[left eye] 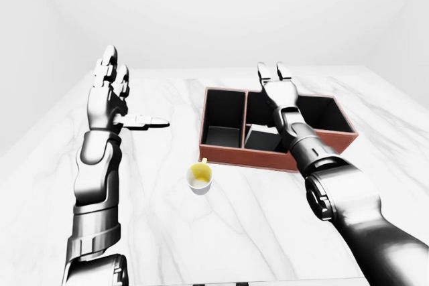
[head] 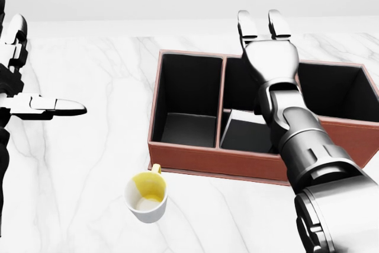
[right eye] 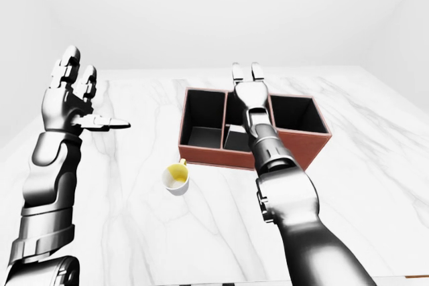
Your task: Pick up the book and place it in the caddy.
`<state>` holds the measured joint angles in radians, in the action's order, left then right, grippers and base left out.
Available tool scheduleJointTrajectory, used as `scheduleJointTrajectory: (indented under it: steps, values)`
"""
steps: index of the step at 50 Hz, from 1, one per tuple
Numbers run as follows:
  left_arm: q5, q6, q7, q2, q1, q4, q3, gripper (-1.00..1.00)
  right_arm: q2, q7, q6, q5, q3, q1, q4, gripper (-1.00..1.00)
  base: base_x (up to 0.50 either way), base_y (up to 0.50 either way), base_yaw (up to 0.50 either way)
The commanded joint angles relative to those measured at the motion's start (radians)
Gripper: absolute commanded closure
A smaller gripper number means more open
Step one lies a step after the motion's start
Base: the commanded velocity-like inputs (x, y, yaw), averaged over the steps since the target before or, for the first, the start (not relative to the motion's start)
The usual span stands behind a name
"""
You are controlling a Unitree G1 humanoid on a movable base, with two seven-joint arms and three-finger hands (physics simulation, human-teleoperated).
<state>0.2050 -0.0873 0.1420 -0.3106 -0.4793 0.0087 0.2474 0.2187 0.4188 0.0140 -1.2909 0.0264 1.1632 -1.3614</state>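
The dark book [head: 244,133] lies low in the middle compartment of the reddish-brown caddy [head: 207,157], tilted slightly against the divider. My right gripper [head: 260,23] hovers above that compartment, fingers stretched out flat and open, holding nothing. Its forearm crosses the caddy's near wall and hides part of the book's right side. My left gripper [left eye: 126,102] is raised over the table well to the left, open, with the thumb pointing toward the caddy and nothing in it.
A white mug with a yellow inside [head: 147,199] stands on the white marble table [head: 89,164] just below the caddy's lower left corner. The caddy's left [head: 186,96] and right [head: 334,90] compartments show only dark interiors.
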Motion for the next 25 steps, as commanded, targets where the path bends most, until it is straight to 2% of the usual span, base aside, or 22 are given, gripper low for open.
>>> scheduleJointTrajectory:
  steps: [1, 9, 17, 23, 25]
  values:
    - [-0.002, 0.000, -0.009, 0.007, -0.014, -0.008, -0.009, -1.00, 0.010, -0.030, -0.101, 0.061, 0.017, 0.012, 0.041, -1.00, 0.00, 0.00, 0.00]
    - [-0.003, 0.000, -0.015, 0.014, -0.008, -0.045, -0.015, -1.00, 0.049, -0.102, -0.101, 0.155, 0.011, -0.024, 0.168, -1.00, 0.00, 0.00, 0.00]
    - [-0.006, 0.000, -0.018, 0.021, -0.002, -0.089, -0.018, -1.00, 0.079, -0.336, -0.101, 0.330, -0.059, -0.237, 0.587, -1.00, 0.00, 0.00, 0.00]
    - [-0.010, 0.000, -0.020, 0.025, 0.006, -0.117, -0.018, -1.00, 0.074, -0.545, -0.101, 0.503, -0.118, -0.425, 0.976, -1.00, 0.00, 0.00, 0.00]
    - [-0.009, 0.000, -0.020, 0.025, 0.007, -0.129, -0.015, -1.00, 0.071, -0.583, -0.101, 0.552, -0.126, -0.465, 1.052, -1.00, 0.00, 0.00, 0.00]
